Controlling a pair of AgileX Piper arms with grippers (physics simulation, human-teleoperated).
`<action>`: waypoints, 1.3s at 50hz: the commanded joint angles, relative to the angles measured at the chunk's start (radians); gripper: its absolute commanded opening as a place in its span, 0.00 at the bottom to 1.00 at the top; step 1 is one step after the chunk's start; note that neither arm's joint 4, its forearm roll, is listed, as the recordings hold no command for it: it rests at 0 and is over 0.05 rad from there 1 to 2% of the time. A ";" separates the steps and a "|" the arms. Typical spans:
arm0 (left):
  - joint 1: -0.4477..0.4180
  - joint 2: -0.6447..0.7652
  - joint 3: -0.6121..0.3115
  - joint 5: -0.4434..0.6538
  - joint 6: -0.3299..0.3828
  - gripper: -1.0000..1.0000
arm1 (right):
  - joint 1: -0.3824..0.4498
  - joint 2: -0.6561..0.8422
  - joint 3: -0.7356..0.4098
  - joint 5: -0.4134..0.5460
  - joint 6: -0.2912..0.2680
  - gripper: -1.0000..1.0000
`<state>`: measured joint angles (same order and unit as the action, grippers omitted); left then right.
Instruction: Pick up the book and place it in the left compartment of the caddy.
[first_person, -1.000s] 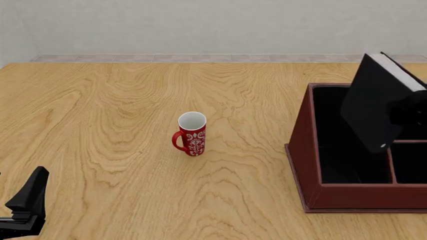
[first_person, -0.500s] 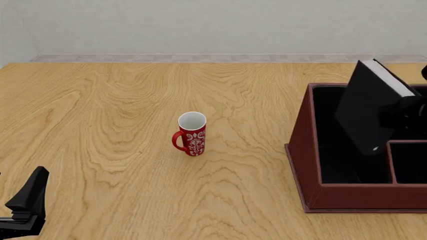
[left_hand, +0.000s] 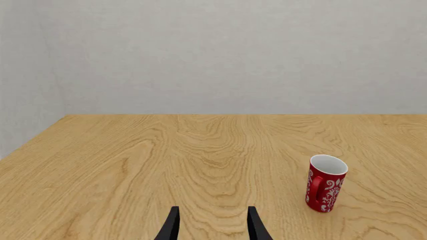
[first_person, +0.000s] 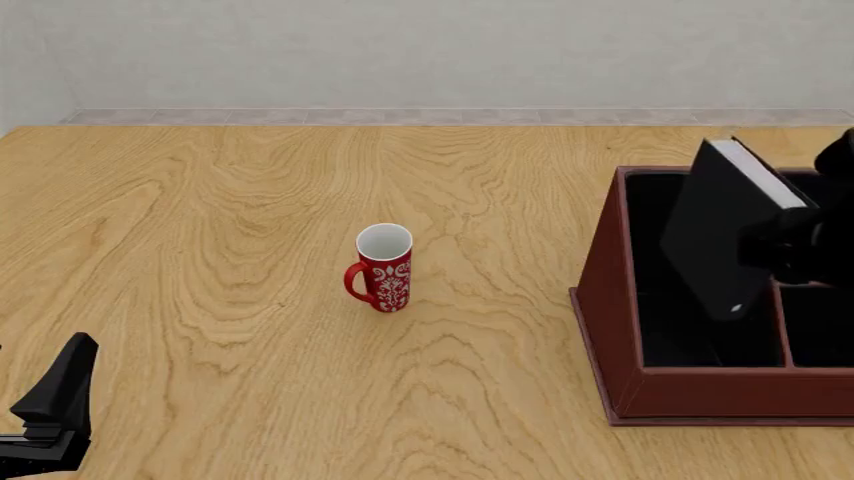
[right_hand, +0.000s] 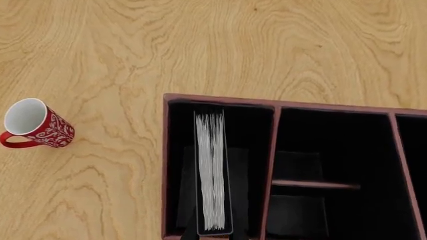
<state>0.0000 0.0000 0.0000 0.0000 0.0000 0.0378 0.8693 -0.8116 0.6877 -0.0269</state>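
the right gripper (first_person: 787, 245) clamps the book (first_person: 721, 235), tilted over the caddy's (first_person: 607, 300) left compartment (first_person: 674, 300). the left gripper (left_hand: 212, 225) hangs parted, left of the caddy.

A light wooden table (first_person: 200, 220) with bold grain runs to a plain pale grey wall (first_person: 400, 50) under even light.

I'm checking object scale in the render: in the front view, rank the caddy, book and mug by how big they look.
1. Caddy, though cut off by the frame edge.
2. Book, held by the right gripper above the caddy, so nearer the camera.
3. Mug.
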 joint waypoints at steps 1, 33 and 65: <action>0.000 0.000 0.000 0.000 0.000 1.00 | 0.000 0.011 0.012 -0.027 0.026 0.00; 0.000 0.000 0.000 0.000 0.000 1.00 | 0.008 0.021 0.042 -0.048 0.031 0.00; 0.000 0.000 0.000 0.000 0.000 1.00 | 0.015 0.054 0.095 -0.097 0.049 0.00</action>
<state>0.0000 0.0000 0.0000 0.0000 0.0000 0.0539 0.9119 -0.7173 0.6059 0.0022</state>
